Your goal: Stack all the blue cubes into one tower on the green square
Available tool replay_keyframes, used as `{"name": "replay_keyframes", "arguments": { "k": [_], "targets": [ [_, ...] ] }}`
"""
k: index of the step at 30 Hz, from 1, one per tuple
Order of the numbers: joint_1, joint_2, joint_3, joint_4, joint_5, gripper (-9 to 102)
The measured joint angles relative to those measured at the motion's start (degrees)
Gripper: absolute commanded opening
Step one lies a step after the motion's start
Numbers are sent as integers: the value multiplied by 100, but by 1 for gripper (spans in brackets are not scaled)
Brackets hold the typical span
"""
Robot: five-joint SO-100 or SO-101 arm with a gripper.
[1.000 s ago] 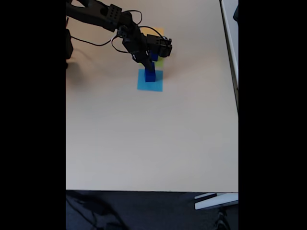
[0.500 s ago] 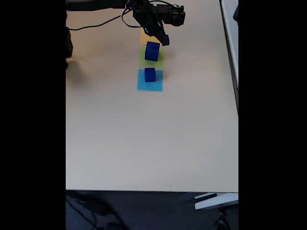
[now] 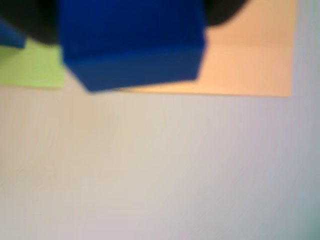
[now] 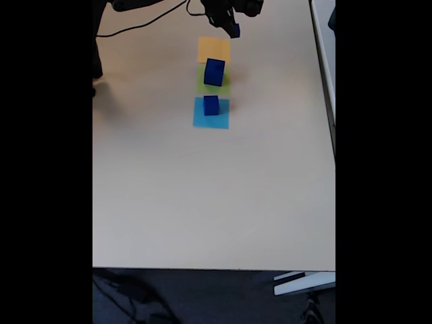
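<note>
My gripper [image 4: 232, 28] grips a small blue cube [image 3: 132, 45] above the orange square [image 4: 213, 49]. Past that square, the fixed view shows the large cube [image 4: 214, 71] on the green square [image 4: 202, 86], on a beige table [image 4: 216, 196].

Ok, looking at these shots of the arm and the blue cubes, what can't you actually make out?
- The gripper in the fixed view: cut by the top edge and small, so finger contact on the small cube is unclear.
- The close blue cube in the wrist view: blurred and cropped at the top; its size is unreadable.
- The green square: its middle is covered by the large cube.
</note>
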Motion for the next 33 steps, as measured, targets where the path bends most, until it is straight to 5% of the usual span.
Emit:
{"name": "replay_keyframes", "arguments": {
  "k": [33],
  "targets": [
    [-677, -773, 993, -606, 1424, 0]
  ]
}}
